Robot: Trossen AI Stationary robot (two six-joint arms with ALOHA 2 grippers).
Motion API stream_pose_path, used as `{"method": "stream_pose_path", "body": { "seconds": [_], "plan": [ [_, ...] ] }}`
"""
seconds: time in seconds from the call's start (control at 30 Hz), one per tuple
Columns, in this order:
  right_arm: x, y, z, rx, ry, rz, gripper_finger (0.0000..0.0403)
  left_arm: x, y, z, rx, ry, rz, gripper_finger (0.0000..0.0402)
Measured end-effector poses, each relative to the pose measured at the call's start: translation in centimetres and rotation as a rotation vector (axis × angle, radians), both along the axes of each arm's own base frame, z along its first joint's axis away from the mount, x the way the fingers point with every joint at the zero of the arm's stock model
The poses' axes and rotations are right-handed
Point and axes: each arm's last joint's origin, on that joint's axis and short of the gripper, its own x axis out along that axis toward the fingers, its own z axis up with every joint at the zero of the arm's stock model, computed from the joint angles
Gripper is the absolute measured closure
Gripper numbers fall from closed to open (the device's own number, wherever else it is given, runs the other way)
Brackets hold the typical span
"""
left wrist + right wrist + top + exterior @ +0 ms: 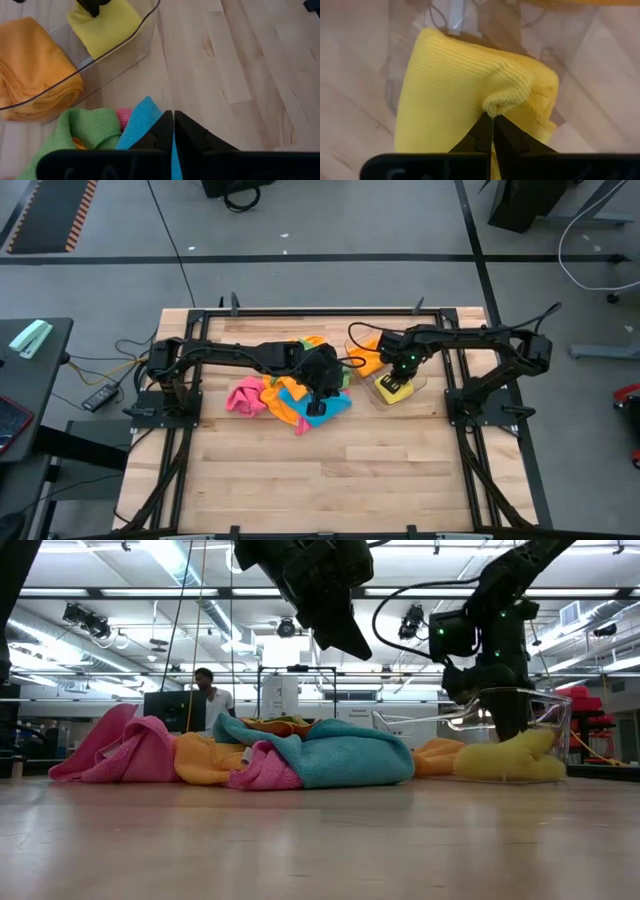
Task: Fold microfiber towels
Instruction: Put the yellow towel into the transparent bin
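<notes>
pale wood planks make up the table (pixel 330 480), framed by dark rails, with both arms reaching inward over its far half. near the middle lies a loose heap of microfiber towels (pixel 285 395): pink on the left, orange and green in the middle, and a blue towel (pixel 350 755) on the right edge of the heap. beside the heap, toward the right arm, sits a clear plastic tray (pixel 117 55) holding a folded orange towel (pixel 37 75) and a folded yellow towel (pixel 470 95), side by side. the left gripper (pixel 173 131) hangs just above the blue towel with its fingers pressed together and nothing visibly between them. the right gripper (pixel 492 131) is down in the tray, fingers closed, pinching a small fold of the yellow towel.
</notes>
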Motion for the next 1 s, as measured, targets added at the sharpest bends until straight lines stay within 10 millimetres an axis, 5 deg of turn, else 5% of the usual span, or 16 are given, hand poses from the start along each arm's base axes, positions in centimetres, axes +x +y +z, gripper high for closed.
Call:
{"method": "stream_pose_path", "body": {
  "seconds": [0.3, 0.77, 1.0],
  "plan": [
    [-0.6, 0.3, -1.6, 0.016, -0.010, -0.024, 0.0379, 0.0, 0.0, 0.0, 0.000, 0.000, 0.000, 0.0387],
    [-0.3, -0.6, 0.8, 0.044, 0.025, -0.072, 0.0248, 0.0, 0.0, 0.0, -0.001, 0.001, 0.000, 0.0369],
    [-0.3, -1.6, 2.4, 0.001, 0.051, -0.070, 0.0227, 0.0, 0.0, 0.0, -0.001, 0.002, 0.000, 0.0384]
  ]
}}
